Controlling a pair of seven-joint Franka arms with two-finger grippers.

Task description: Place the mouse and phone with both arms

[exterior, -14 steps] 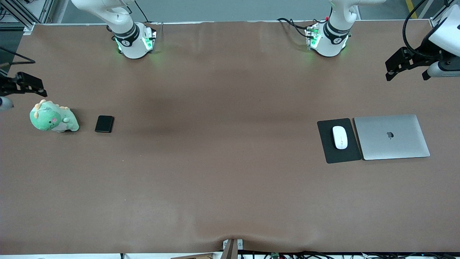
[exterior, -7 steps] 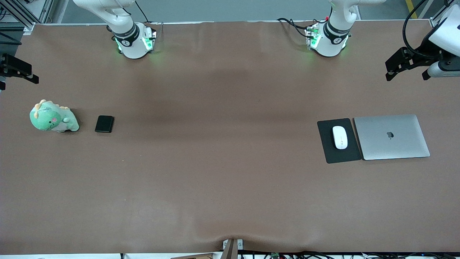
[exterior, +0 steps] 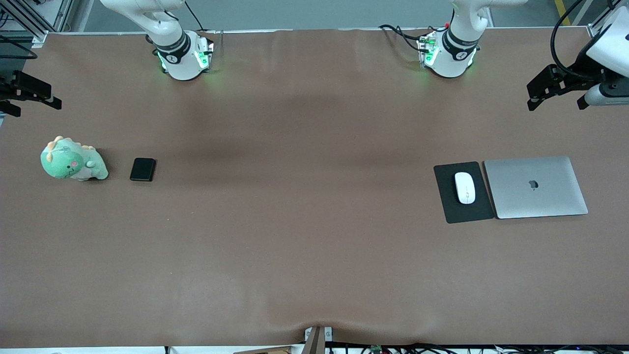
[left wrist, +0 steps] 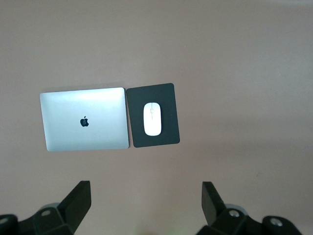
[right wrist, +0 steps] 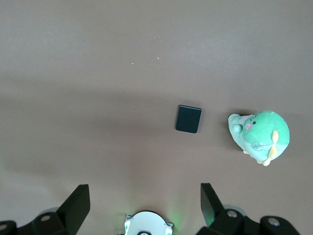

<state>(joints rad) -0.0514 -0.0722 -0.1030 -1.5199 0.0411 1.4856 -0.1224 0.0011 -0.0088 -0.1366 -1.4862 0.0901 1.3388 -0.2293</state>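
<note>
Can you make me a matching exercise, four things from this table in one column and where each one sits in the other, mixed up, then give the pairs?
Things:
1. mouse
2. phone
3. laptop
4. left gripper

Places:
A. beside the green plush dinosaur, toward the right arm's end of the table
B. up in the air above the left arm's end of the table, fingers apart
C. on the black mouse pad
D. closed, lying flat beside the mouse pad

Pairs: 1-C, 2-A, 3-D, 4-B
</note>
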